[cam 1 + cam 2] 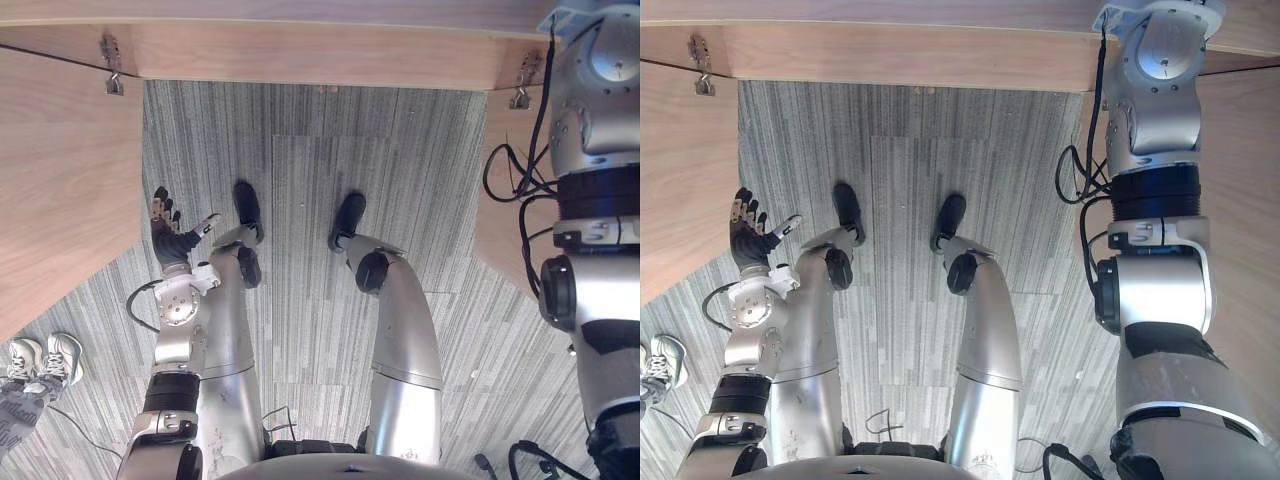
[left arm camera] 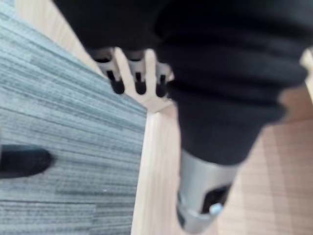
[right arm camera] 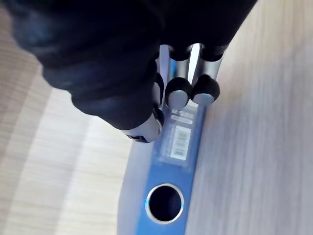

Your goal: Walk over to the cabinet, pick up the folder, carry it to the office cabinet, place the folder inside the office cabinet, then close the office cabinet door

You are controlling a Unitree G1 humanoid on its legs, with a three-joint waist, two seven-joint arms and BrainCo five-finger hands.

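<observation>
The blue folder (image 3: 172, 161) has a metal-ringed finger hole and a white label on its spine, and it stands against pale wood inside the cabinet. My right hand (image 3: 179, 91) is curled onto the top of that spine, thumb and fingertips pinching it. The right arm (image 1: 1155, 150) reaches up past the cabinet's front edge (image 1: 320, 55). My left hand (image 1: 170, 235) hangs low on the left, open with straight fingers (image 2: 139, 73), just beside the open left door (image 1: 60, 180).
Both wooden cabinet doors stand open, the right door (image 1: 500, 200) next to my raised arm. Metal hinges (image 1: 112, 68) sit at the top corners. Grey striped carpet (image 1: 320, 150) lies between the doors. A person's pale shoes (image 1: 45, 360) are at the lower left.
</observation>
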